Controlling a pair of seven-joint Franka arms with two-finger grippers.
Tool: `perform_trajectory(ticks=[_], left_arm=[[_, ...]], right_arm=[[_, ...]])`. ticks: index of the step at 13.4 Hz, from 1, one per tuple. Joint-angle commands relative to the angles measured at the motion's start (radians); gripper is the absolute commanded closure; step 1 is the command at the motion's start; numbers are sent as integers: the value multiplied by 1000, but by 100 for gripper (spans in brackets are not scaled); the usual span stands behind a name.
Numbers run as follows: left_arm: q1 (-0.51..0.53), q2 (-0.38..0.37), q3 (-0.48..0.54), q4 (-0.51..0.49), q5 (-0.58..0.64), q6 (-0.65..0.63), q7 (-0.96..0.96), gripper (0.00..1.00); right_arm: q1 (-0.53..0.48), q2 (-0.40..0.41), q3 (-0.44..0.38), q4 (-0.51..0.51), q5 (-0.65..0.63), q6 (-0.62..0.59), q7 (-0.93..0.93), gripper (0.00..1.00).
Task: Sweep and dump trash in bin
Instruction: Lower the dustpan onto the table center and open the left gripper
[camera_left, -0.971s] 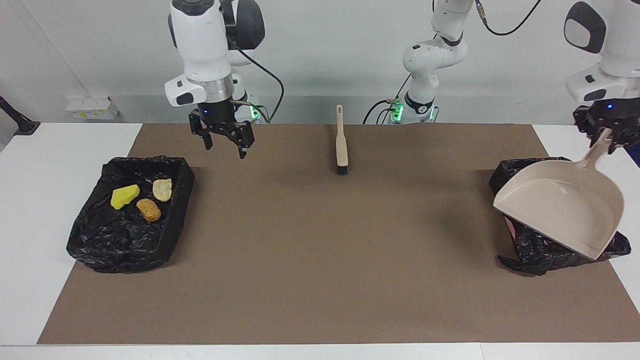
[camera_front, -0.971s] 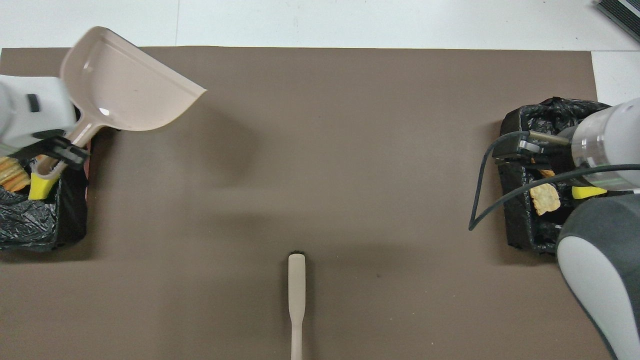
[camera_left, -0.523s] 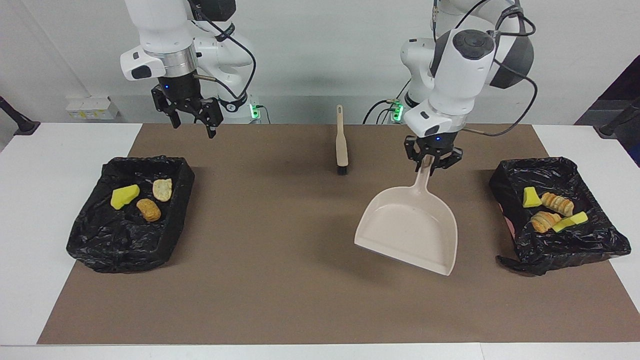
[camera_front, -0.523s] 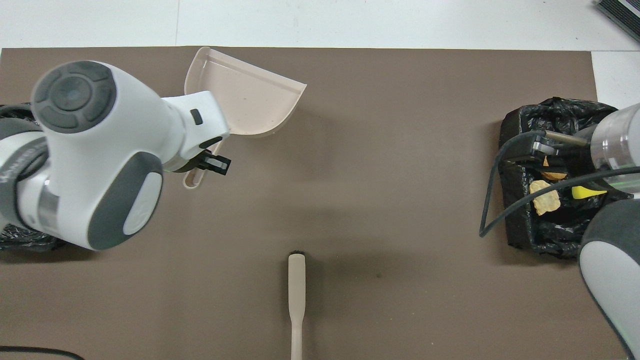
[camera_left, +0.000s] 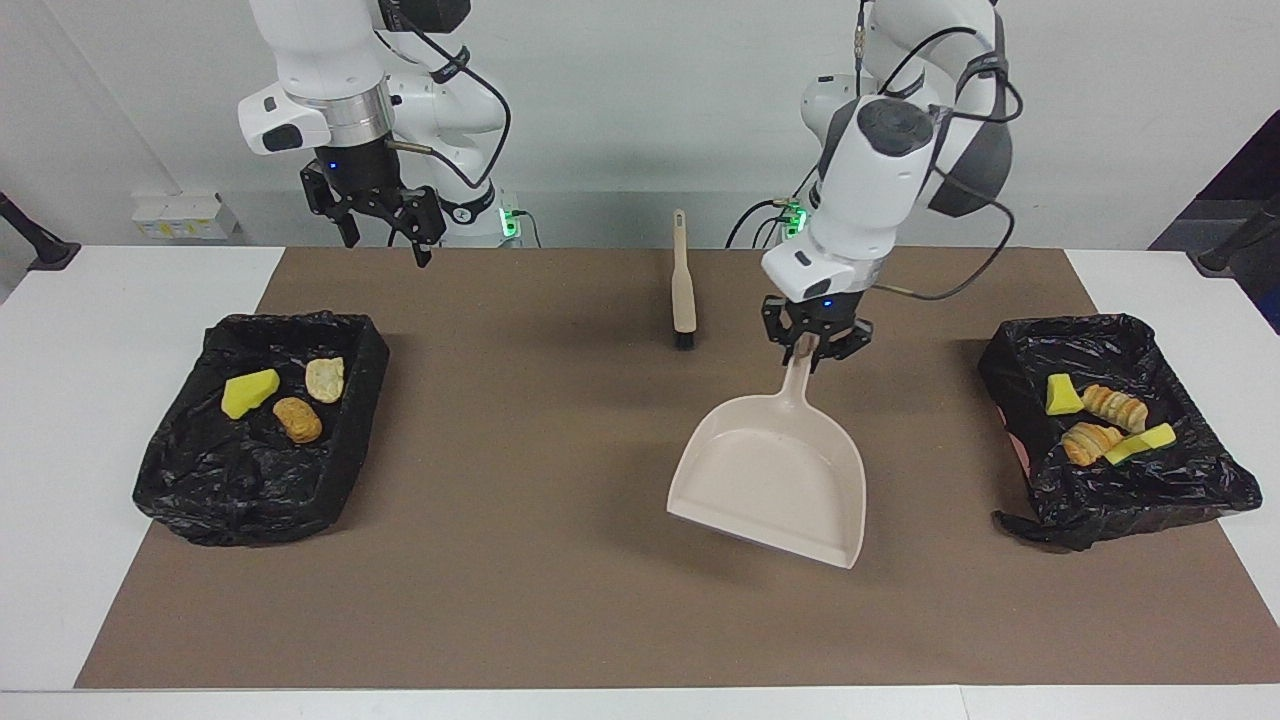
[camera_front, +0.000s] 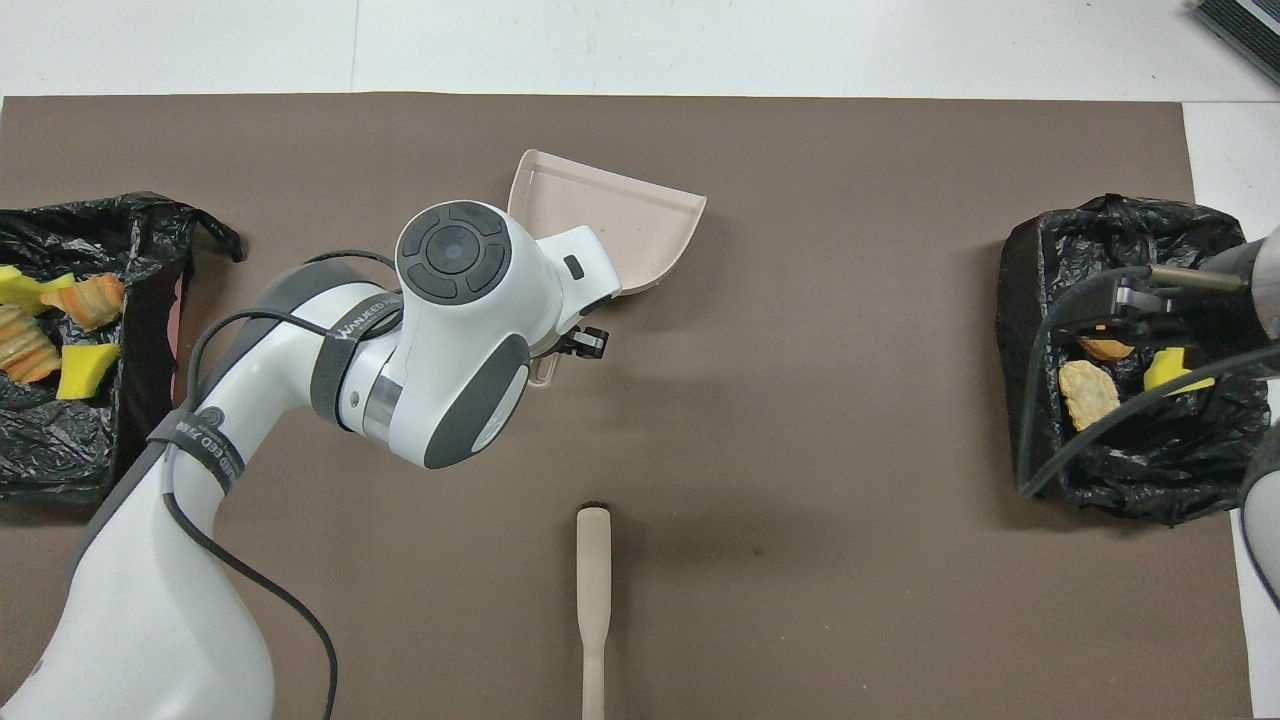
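My left gripper (camera_left: 815, 345) is shut on the handle of the beige dustpan (camera_left: 775, 480), holding it tilted over the middle of the mat. The pan (camera_front: 620, 215) has nothing in it. All the trash lies in two black-lined bins. The bin (camera_left: 1130, 490) at the left arm's end holds yellow chunks (camera_left: 1062, 395) and croissant pieces (camera_left: 1113, 405). In the bin (camera_left: 230, 490) at the right arm's end are a yellow chunk (camera_left: 250, 392) and two bread pieces (camera_left: 325, 379). My right gripper (camera_left: 385, 225) hangs open and holds nothing, high up near the bin at its end.
The beige brush (camera_left: 683, 285) lies flat on the brown mat (camera_left: 560, 600), nearer to the robots than the dustpan, its bristles pointing away from them; it also shows as the brush (camera_front: 593, 590) from above. White table borders the mat.
My left arm carried the dustpan from over the bin at its end to the middle of the mat, uncovering the trash there. My right gripper rose and moved slightly outward.
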Motion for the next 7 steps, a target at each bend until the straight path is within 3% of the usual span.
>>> perform_trajectory(ticks=[1,7], left_arm=[[-26,12,22,-8,-15,68,-84,100],[-72,24,22,-75,-12,121,-230,100]], right_arm=[[-35,54,27,82,8,-28,-53,0],[-43,71,25,90,60,-57,-216,0]])
